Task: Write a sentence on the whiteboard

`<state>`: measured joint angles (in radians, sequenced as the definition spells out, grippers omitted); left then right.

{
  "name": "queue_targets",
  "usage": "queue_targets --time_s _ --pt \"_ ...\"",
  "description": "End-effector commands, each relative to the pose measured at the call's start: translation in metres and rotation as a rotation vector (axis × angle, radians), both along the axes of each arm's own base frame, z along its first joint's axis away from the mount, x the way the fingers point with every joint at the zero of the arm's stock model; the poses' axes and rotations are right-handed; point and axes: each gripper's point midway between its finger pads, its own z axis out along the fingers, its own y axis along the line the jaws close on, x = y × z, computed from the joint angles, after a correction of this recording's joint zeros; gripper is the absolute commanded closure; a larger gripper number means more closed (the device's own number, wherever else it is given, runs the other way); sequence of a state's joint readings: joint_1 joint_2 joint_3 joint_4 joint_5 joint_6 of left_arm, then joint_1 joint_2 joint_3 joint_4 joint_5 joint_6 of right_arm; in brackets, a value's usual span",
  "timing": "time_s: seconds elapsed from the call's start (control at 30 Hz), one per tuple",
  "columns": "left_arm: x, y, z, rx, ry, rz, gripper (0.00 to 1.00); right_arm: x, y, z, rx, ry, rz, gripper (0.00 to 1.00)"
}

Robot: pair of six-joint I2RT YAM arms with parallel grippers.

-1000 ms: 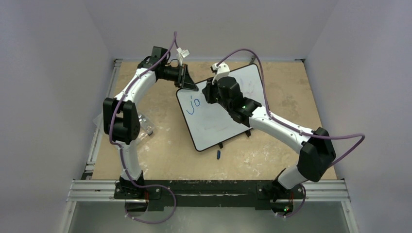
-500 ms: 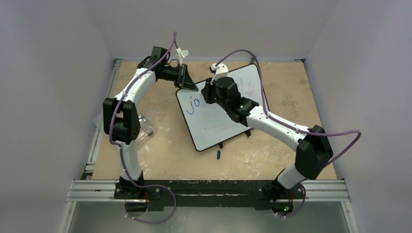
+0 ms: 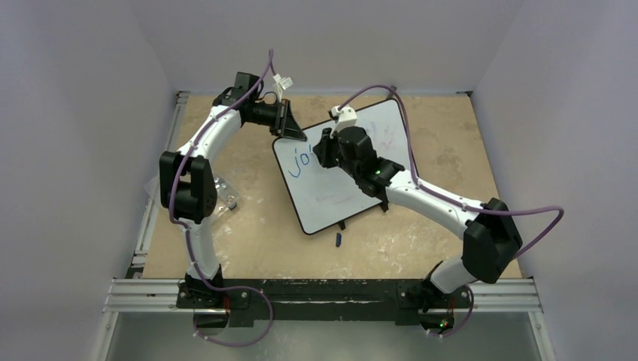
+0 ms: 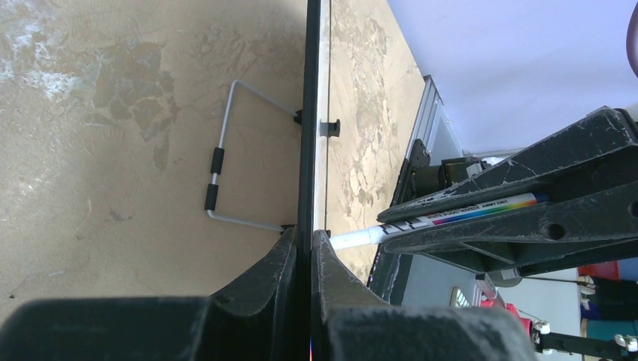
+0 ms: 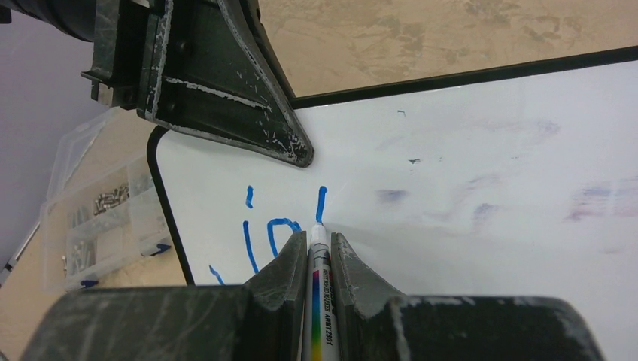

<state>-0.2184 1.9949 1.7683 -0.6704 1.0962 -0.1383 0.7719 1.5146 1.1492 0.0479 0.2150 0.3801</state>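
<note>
The whiteboard [image 3: 331, 197] lies tilted on the table, white with a thin black frame. My left gripper [image 3: 290, 129] is shut on its far left corner, and the board's edge [image 4: 308, 113] runs straight between the fingers of the left gripper [image 4: 305, 237]. My right gripper [image 3: 322, 147] is shut on a white marker [image 5: 319, 301] with a rainbow stripe. In the right wrist view the right gripper [image 5: 320, 239] holds the tip against the whiteboard [image 5: 466, 150]. The sentence [image 5: 267, 229] reads "jo" in blue, plus a short upright stroke ending at the marker tip.
A clear plastic parts box [image 3: 222, 192] sits left of the board. A small blue cap [image 3: 338, 240] lies on the table in front of it. The board's wire stand [image 4: 222, 162] shows underneath. Faint purple smudges [image 5: 481, 210] mark the board's right part.
The right gripper has shifted slightly right and back down along the board with the marker, leaving a new short blue stroke after "jo". The left arm has not moved.
</note>
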Motion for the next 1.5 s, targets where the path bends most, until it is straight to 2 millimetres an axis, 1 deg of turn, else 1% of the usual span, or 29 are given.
queue_targets --time_s 0.0,0.17,0.23,0.3,0.4,0.6,0.7,0.97,1.33,1.47 --pt "-0.016 -0.008 0.044 -0.070 -0.095 -0.059 1.00 -0.008 -0.008 -0.012 -0.020 0.037 0.001 1.00" --pt "-0.016 -0.008 0.045 -0.071 -0.096 -0.059 1.00 -0.009 -0.011 -0.016 -0.035 0.045 -0.009 1.00" --pt "-0.017 -0.008 0.045 -0.071 -0.095 -0.059 1.00 -0.007 -0.012 -0.014 -0.035 0.040 -0.017 1.00" --pt "-0.017 -0.008 0.045 -0.070 -0.095 -0.059 1.00 -0.007 -0.017 -0.017 -0.054 0.050 -0.038 1.00" --pt "-0.017 -0.008 0.045 -0.070 -0.096 -0.058 1.00 -0.004 -0.022 -0.017 -0.066 0.050 -0.063 1.00" --pt "-0.017 -0.008 0.045 -0.069 -0.097 -0.058 1.00 0.005 -0.028 -0.007 -0.058 0.038 -0.089 1.00" --pt "-0.017 -0.008 0.045 -0.070 -0.093 -0.058 1.00 0.012 -0.031 -0.001 -0.049 0.031 -0.101 1.00" --pt "-0.017 -0.008 0.044 -0.069 -0.092 -0.057 1.00 0.030 -0.028 0.008 -0.036 0.021 -0.101 1.00" --pt "-0.018 -0.009 0.046 -0.078 -0.094 -0.065 1.00 0.035 -0.019 0.017 -0.014 0.010 -0.070 1.00" --pt "-0.016 -0.009 0.046 -0.073 -0.093 -0.055 1.00 0.033 -0.017 0.012 -0.014 0.020 -0.056 1.00"
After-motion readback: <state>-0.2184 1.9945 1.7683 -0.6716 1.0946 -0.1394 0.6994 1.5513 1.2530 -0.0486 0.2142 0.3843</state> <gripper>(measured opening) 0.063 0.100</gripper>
